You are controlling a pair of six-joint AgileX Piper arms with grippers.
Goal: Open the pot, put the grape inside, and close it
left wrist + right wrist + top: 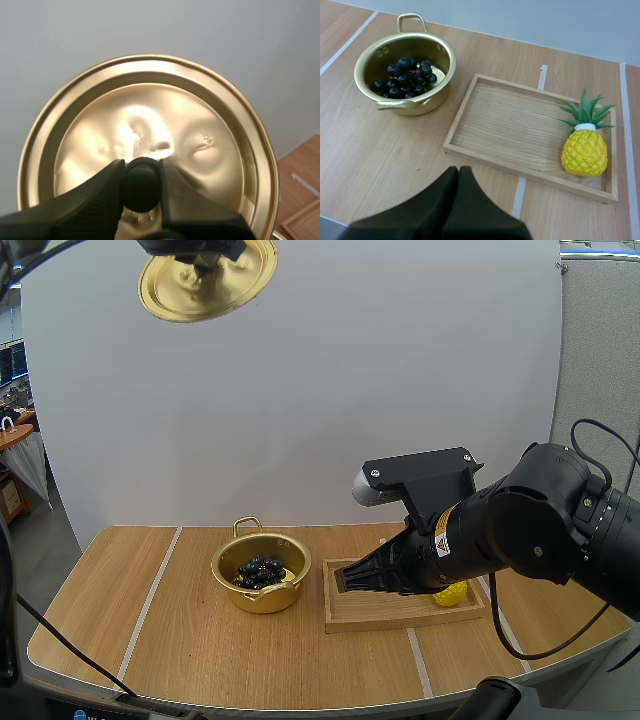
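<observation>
One thin, likely light, slippery lid (210, 130), easy to tilt: pinched at its knob (141, 186) by left gripper (141, 167); right gripper (458, 171) closed, empty.

Your high view looks down over the table (100, 620) from behind. The left wrist view faces the lid (200, 115) close up. The right wrist view shares the high view's pot (437, 95) and wooden tray (510, 125), from nearer.

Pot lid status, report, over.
Left jaws shut on lid, held high. Right jaws shut, empty, near tray. Grapes in open pot. Nothing over pot.
</observation>
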